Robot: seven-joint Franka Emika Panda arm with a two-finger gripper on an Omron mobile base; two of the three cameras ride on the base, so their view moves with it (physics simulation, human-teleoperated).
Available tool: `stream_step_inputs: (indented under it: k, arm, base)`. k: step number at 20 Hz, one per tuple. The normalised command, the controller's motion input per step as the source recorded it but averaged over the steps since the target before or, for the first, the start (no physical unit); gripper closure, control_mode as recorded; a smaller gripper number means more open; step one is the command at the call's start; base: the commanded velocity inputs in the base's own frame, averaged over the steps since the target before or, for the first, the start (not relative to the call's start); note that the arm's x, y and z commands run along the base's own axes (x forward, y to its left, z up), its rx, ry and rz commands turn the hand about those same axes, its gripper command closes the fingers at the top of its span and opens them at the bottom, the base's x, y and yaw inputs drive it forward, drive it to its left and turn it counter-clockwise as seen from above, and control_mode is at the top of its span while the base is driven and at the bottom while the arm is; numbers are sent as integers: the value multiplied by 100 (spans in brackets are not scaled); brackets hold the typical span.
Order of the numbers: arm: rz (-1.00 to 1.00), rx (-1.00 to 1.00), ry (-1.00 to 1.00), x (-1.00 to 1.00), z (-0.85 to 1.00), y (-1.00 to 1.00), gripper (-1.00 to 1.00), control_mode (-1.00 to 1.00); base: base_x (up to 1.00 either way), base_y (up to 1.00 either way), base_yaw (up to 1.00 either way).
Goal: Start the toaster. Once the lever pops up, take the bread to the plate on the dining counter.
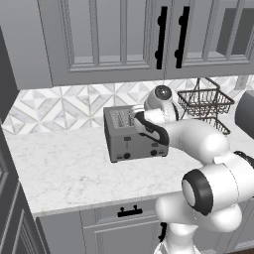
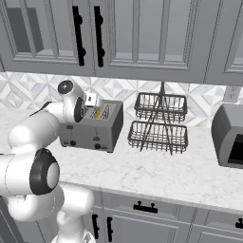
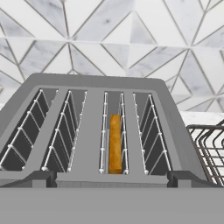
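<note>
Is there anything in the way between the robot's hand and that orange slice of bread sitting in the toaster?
Nothing visible blocks it. In the hand view the golden orange-tan bread slice stands on edge in the third slot from the left of the boxy grey metal toaster, open from above. Only the slot's thin wire guides flank it.

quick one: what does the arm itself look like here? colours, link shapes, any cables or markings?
The arm is glossy white, built of fat rounded tube-like links. Joints carry dark, near-black ring bands, clearest on the big one near the base. A grey round end cap sits at the wrist. No loose cables or printed markings visible. The gripper fingertips are not clear enough to describe.
</note>
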Motion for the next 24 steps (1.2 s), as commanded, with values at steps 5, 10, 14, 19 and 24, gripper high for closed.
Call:
stream_step_inputs:
  k: [5, 10, 14, 19, 24]
  arm:
    - [0, 0, 0, 0, 0, 0, -100, -100]
    - [0, 0, 0, 0, 0, 0, -100, -100]
    - [0, 0, 0, 0, 0, 0, -100, -100]
    - [0, 0, 0, 0, 0, 0, -100, -100]
    - [0, 0, 0, 0, 0, 0, -100, -100]
  base:
    - [0, 0, 0]
    - [0, 0, 0]
    - [0, 0, 0]
    - [0, 0, 0]
    - [0, 0, 0]
